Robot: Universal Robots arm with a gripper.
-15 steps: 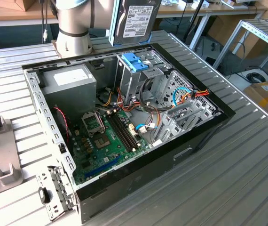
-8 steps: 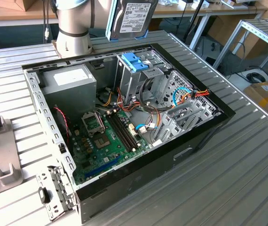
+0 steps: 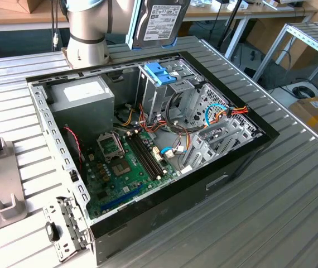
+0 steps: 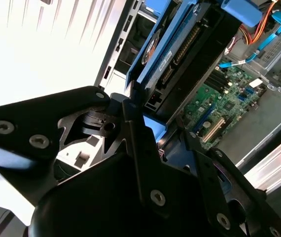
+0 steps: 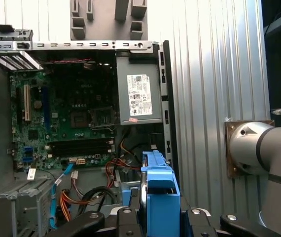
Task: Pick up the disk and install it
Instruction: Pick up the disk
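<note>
The disk (image 3: pixel 162 22), dark metal with a white barcode label and a light-blue carrier frame, hangs upright in the air above the far edge of the open computer case (image 3: pixel 248 151). In the second wrist view my gripper (image 4: pixel 153 123) is shut on the disk (image 4: pixel 180 54), with its black fingers (image 4: pixel 130 118) clamped on the sides and the connector edge facing the camera. In the first wrist view the blue carrier of the disk (image 5: pixel 158 187) sits between the gripper (image 5: pixel 158 217) parts. The metal drive bay with a blue latch (image 3: pixel 160 72) lies just below the disk.
Inside the case are a grey power-supply box (image 3: pixel 83 95), a green motherboard (image 3: pixel 125 167) and loose orange and blue cables (image 3: pixel 220 111). The arm's base (image 3: pixel 86 33) stands behind the case. Grey fixtures (image 3: pixel 0 184) sit at the exterior view's left on the ribbed metal table (image 3: pixel 270 212).
</note>
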